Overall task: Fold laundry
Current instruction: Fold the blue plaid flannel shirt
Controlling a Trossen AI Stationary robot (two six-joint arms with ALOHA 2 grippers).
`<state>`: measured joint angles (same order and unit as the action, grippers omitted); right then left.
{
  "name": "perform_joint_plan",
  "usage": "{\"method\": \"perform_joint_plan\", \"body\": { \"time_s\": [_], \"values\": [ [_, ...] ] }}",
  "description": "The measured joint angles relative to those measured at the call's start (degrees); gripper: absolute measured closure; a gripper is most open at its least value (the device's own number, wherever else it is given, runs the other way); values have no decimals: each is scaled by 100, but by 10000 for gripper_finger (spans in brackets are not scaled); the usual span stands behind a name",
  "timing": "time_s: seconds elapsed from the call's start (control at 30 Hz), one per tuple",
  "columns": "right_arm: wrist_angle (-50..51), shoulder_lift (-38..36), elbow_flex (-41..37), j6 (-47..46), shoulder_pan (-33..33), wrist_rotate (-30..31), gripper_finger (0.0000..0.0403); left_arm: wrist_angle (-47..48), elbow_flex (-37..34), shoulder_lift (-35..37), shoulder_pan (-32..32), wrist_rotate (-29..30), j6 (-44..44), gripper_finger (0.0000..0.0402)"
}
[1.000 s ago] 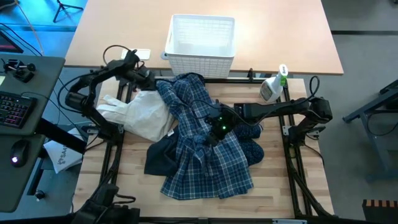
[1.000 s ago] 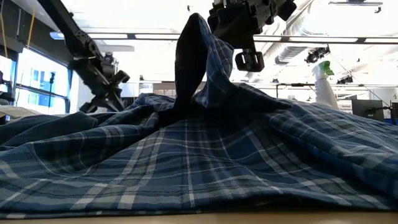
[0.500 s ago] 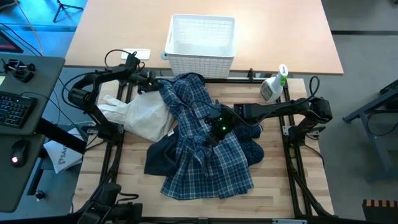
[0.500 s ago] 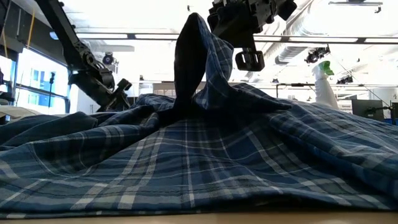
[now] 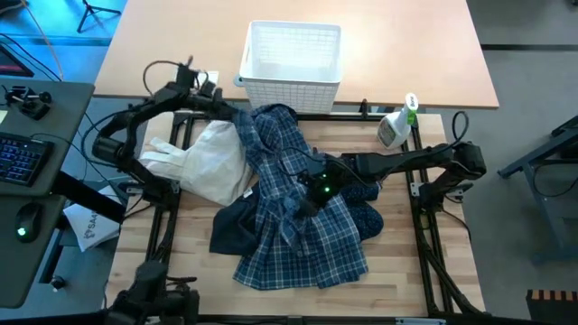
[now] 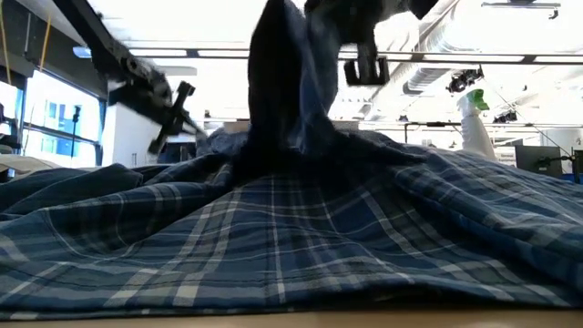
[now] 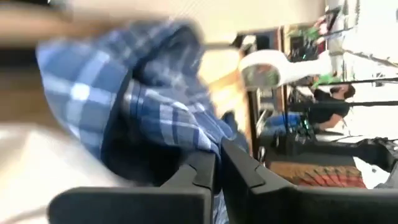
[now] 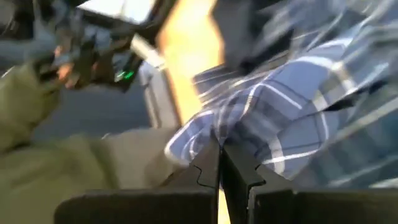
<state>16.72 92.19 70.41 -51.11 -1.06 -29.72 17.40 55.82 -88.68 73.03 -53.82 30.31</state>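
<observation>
Two grippers are pinched onto the same garment, a blue-and-white plaid shirt (image 5: pixel 298 217) sprawled over the middle of the wooden table (image 5: pixel 397 262). The right gripper (image 5: pixel 305 194) sits at the centre of the heap; in its wrist view the two dark fingers (image 8: pixel 239 171) are pressed nearly together with a fold of plaid cloth caught at their tips, and in the low view a peak of the shirt (image 6: pixel 282 82) hangs lifted from under it. The left gripper (image 5: pixel 237 115) is at the far-left corner of the pile, just in front of the white lattice basket (image 5: pixel 291 54); its fingers (image 7: pixel 239 171) too are drawn close, with plaid fabric bunched right at them, so it appears clamped on the shirt's upper edge.

Just beside the left gripper, toward the table's left rim, lies a cream-coloured garment (image 5: pixel 203 162), touching the plaid. A dark navy piece (image 5: pixel 233 226) shows from under the shirt near the right gripper on its left side, and another dark blue fold (image 5: pixel 368 217) lies just to its right. Well apart from both grippers, at the far-right edge, stands a spray bottle (image 5: pixel 396 125) with a green top — any label on it is too small to read. No writing can be made out on the clothes or the basket.
</observation>
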Motion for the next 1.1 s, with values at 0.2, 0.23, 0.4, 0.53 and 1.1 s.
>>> {"method": "perform_joint_plan", "body": {
  "time_s": [0.2, 0.23, 0.4, 0.53, 1.1],
  "values": [
    [-604, -286, 7, -50, -98, -618, 402, -973, 327, 184, -125, 87, 1028, 401],
    [-802, -318, 7, -122, -98, -630, 402, -887, 377, 183, -149, 197, 1042, 401],
    [-2965, -326, 4, -394, -282, -773, 402, -340, 737, 210, -391, 1022, 352, 401],
    [-5067, -337, 4, -343, -537, -748, 402, -176, 810, 207, -526, 1633, -28, 401],
    [-137, -378, -2, -955, -634, 936, 402, -392, 812, 214, -1649, 3383, -1852, 401]
  ]
}}
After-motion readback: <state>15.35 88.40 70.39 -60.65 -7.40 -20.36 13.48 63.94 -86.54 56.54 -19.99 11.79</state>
